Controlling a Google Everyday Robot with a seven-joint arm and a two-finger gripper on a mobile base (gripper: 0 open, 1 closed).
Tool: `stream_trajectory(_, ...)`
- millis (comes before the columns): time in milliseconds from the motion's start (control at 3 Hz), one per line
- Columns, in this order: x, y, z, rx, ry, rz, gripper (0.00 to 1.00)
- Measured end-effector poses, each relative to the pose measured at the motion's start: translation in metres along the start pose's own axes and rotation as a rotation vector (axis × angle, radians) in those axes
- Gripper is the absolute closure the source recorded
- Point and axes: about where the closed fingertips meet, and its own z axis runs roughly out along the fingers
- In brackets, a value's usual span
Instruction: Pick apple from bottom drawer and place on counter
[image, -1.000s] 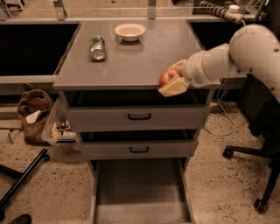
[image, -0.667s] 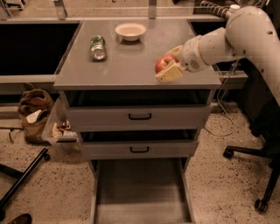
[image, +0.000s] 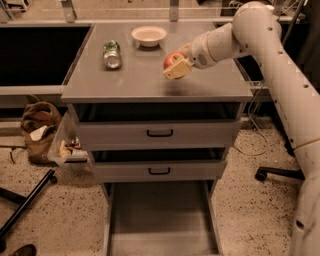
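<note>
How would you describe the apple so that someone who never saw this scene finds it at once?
Find the grey counter on top of the drawer cabinet; over its middle, the white arm's pincer holds the apple. It is small, round and red, unlike the cream bowl at the back and the can lying on its side at the left.

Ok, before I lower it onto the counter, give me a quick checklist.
1. Apple gripped in the pincer: ok.
2. Pincer over the counter, behind its front edge: ok.
3. Counter bare beneath the apple: ok.
4. Can and bowl apart from the drop spot, further back: ok.
5. Apple already touching the counter: no.
</note>
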Motion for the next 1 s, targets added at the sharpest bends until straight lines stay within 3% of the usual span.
stream_trajectory(667,0.016,-0.021,0.049,-0.013,0.16,0.105,1.0)
stream_trajectory(1000,0.016,-0.02,0.051,-0.018,0.169,0.107,0.82)
